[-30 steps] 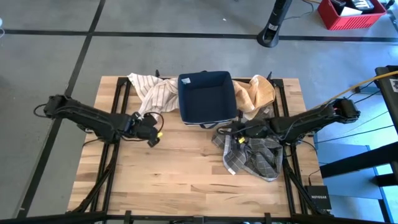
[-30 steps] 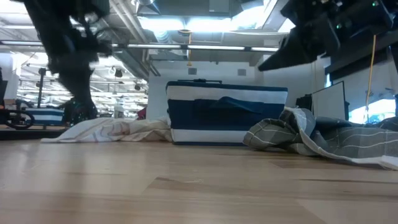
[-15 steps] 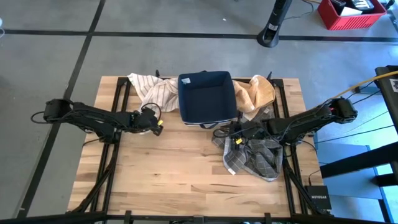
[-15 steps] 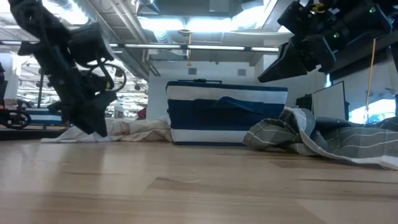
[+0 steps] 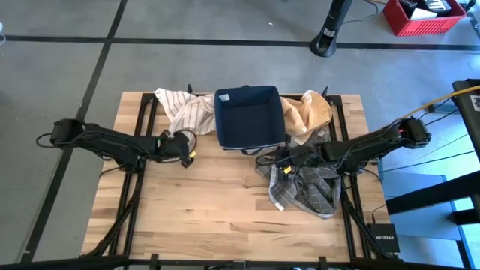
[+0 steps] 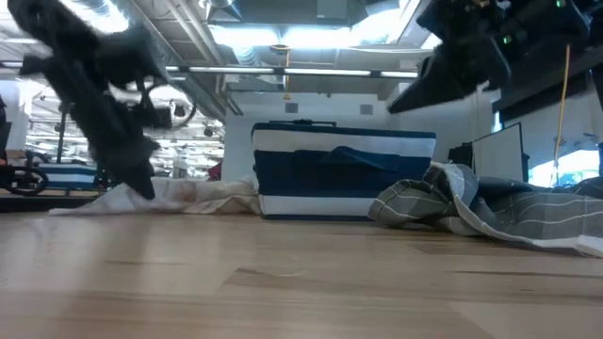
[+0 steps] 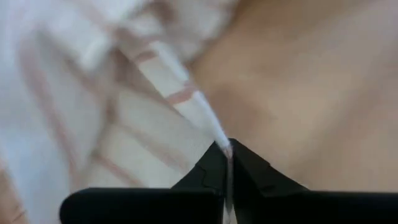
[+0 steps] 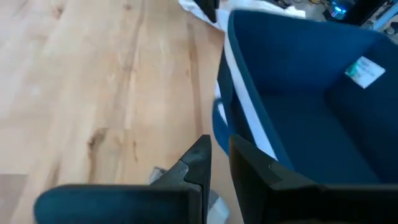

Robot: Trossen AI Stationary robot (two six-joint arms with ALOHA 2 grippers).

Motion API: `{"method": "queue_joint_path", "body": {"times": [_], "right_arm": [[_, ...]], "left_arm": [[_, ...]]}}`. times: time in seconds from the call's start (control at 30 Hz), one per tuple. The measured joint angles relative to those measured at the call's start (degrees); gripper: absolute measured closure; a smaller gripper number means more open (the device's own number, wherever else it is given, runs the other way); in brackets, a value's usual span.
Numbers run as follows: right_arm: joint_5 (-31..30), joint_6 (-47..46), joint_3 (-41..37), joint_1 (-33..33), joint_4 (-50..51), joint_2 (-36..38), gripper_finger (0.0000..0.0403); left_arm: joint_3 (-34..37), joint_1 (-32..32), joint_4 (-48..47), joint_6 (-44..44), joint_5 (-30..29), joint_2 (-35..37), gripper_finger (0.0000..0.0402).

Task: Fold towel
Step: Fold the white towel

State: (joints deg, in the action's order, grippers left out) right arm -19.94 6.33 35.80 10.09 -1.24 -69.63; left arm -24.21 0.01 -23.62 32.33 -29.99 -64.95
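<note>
Towel (image 7: 155, 68) corner — pinched in left tool (image 7: 225, 163).

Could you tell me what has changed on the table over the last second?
The left gripper moved toward the far side of the table, reached the striped towel and shut on its near edge, as the left wrist view shows. The right gripper stayed above the grey checked towel. The navy bin and the tan cloth kept their places.
</note>
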Motion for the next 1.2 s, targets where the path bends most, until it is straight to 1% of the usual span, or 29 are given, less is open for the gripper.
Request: {"method": "queue_joint_path", "body": {"times": [0.1, 0.23, 0.3, 0.4, 0.53, 0.6, 0.7, 0.8, 0.93, 1.0, 1.1, 1.2], "right_arm": [[-0.5, 0.0, 2.7, 1.4, 3.9, 0.0, 0.0343], [-0.5, -0.1, 5.0, 2.7, 4.7, 0.0, 0.0343], [-0.4, -0.2, 5.7, 3.1, 4.8, 0.0, 0.0343], [-0.2, -1.8, 6.0, 3.1, 4.1, 0.0, 0.0343], [-0.2, -3.5, 6.0, 3.0, 3.8, -0.8, 0.0343], [0.2, -3.5, 5.8, 3.0, 3.8, -2.4, 0.0343], [1.4, -2.8, 5.8, 3.0, 3.2, -6.1, 0.0343], [0.4, 1.1, 5.8, 2.2, 1.5, -11.1, 0.0343], [-2.0, 5.7, 5.8, -0.5, -4.1, -16.6, 0.0343], [-3.9, 7.4, 5.8, -2.3, -6.6, -18.4, 0.0343], [-6.5, 9.3, 5.8, -5.2, -10.8, -19.4, 0.0343], [-11.6, 9.5, 5.8, -8.0, -13.2, -19.1, 0.0343]], "left_arm": [[-7.6, -6.6, -11.8, 1.9, 3.1, 1.7, 0.0399], [-21.5, -15.2, -28.5, 5.7, 3.2, 1.9, 0.0399], [-28.0, -18.6, -34.4, 7.0, 3.3, 1.7, 0.04], [-36.0, -22.6, -39.0, 8.0, 3.3, 1.7, 0.04], [-43.3, -27.1, -40.2, 6.9, 3.3, 1.7, 0.04], [-46.2, -28.9, -40.1, 5.4, 3.3, 1.7, 0.0401], [-49.7, -31.3, -40.0, 4.1, 2.9, 1.7, 0.0401], [-52.2, -33.1, -39.6, 2.7, 2.8, 1.7, 0.0401], [-52.7, -34.9, -35.6, -0.7, 2.7, 1.7, 0.0401], [-52.7, -35.6, -34.0, -1.4, 3.8, 1.7, 0.0401], [-52.8, -37.1, -31.8, -1.4, 4.9, 1.4, 0.0401], [-52.7, -39.2, -28.4, -2.3, 6.0, 1.3, 0.0401]]}}
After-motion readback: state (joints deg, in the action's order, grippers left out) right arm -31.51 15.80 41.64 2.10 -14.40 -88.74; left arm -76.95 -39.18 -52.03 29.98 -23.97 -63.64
